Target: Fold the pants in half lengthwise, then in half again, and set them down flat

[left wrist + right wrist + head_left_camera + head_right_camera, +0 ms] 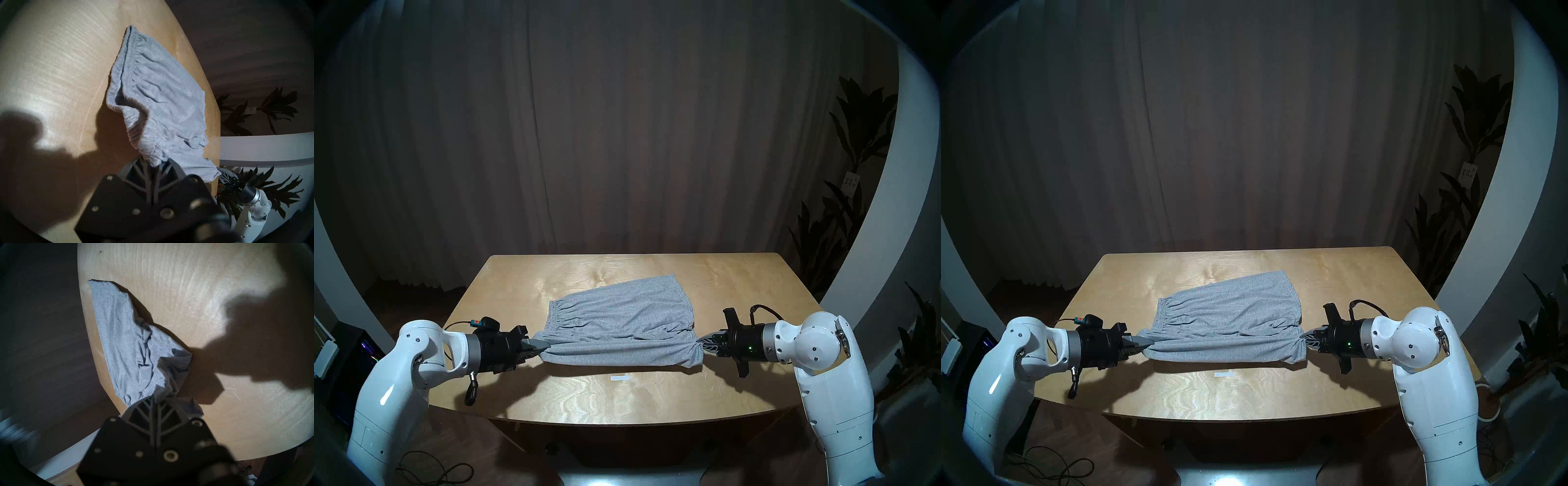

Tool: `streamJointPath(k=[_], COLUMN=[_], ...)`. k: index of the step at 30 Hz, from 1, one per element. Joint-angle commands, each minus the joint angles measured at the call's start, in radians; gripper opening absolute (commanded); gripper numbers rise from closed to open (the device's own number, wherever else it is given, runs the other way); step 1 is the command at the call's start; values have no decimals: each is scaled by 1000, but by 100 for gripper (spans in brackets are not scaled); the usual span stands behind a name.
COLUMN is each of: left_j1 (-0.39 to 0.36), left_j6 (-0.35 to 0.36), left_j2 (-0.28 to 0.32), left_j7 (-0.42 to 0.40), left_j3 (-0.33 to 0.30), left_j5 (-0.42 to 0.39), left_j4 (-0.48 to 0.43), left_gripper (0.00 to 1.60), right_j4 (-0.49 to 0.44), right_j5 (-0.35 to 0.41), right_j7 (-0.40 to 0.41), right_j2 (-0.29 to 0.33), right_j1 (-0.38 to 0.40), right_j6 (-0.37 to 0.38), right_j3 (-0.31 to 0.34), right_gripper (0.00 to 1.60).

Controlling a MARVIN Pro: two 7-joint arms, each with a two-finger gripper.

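The pants (619, 322) sit in the middle of the head view, spread across the wooden desk (738, 281). Their near edge is pulled taut between the two arms and raised off the surface, casting a shadow below it, while the far part lies flat toward the upper centre of the desk. The gathered waistband (556, 314) runs down the left side of the cloth, and the stitched hems are at the right.

At centre-left, the left claw (542, 346) is pressed together on the waistband's near corner; the left wrist view shows bunched cloth between its fingers (141, 167). At centre-right, the right claw (703, 343) pinches the near hem corner the same way, with fabric gathered at its fingertips (158, 400).

A small white strip (619, 377) lies on the desk just below the pants, lower centre.
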Motion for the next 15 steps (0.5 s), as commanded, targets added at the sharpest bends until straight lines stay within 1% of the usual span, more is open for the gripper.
streamJointPath(k=[1, 4, 5, 6, 8, 11, 12, 13, 15], left_j1=[-99, -136, -126, -154, -174, -197, -220, -213, -236], left_j6=[-20, -31, -44, -41, -52, -64, -63, -69, -69], left_j2=[1, -2, -1, -5, -8, -9, -11, -10, -10], left_j7=[26, 50, 48, 60, 69, 82, 91, 89, 100], left_j3=[18, 43, 42, 58, 69, 77, 89, 85, 96], left_j5=[-9, -2, -2, 1, 3, 4, 4, 4, 5], left_j4=[-5, 11, 8, 25, 38, 49, 64, 60, 70], left_gripper=[0, 0, 0, 0, 0, 0, 0, 0, 0], right_j4=[30, 54, 48, 70, 84, 103, 124, 122, 143], right_j5=[-15, -23, -29, -32, -47, -63, -69, -74, -88], right_j7=[49, 63, 84, 75, 94, 114, 116, 133, 144], right_j2=[-18, -23, -21, -27, -32, -37, -40, -40, -41], right_j1=[101, 138, 124, 152, 171, 194, 215, 209, 233], right_j6=[5, 9, 10, 14, 19, 20, 24, 23, 28], right_j3=[1, -7, -6, -11, -16, -20, -24, -23, -29], right_gripper=[0, 0, 0, 0, 0, 0, 0, 0, 0])
